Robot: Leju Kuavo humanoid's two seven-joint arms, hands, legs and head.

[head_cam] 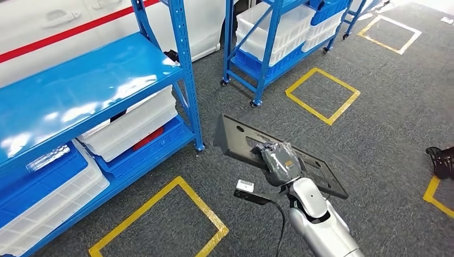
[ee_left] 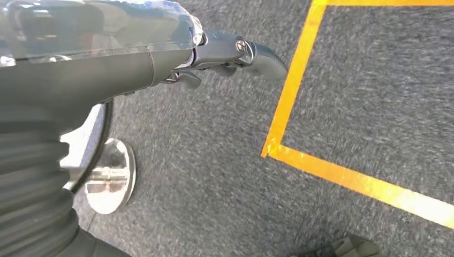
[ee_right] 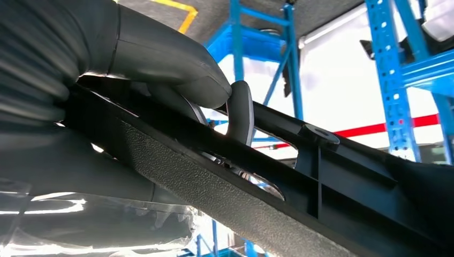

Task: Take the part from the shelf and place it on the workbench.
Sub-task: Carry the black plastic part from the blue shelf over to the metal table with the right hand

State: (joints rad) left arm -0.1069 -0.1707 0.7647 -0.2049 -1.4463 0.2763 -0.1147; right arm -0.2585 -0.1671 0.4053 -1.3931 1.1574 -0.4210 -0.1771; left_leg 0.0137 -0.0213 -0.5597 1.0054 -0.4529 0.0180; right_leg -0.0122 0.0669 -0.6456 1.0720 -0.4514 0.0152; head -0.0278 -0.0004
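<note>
The part (head_cam: 241,138) is a long, flat black plastic panel with cut-outs, held above the grey carpet in the middle of the head view. My right hand (head_cam: 279,161), wrapped in clear film, grips it near its middle from the near side. In the right wrist view the thumb (ee_right: 176,69) presses on one face of the panel (ee_right: 321,184) and a dark finger (ee_right: 241,110) hooks through an opening. My left hand (ee_left: 225,53) hangs over the floor with nothing in it, its thumb stretched out.
A blue shelf (head_cam: 80,85) with white bins (head_cam: 131,126) stands at the left; a second wheeled blue shelf (head_cam: 267,48) stands behind. Yellow tape squares (head_cam: 321,96) mark the carpet, one near my feet (head_cam: 160,219). A black object (head_cam: 441,160) lies at the right edge.
</note>
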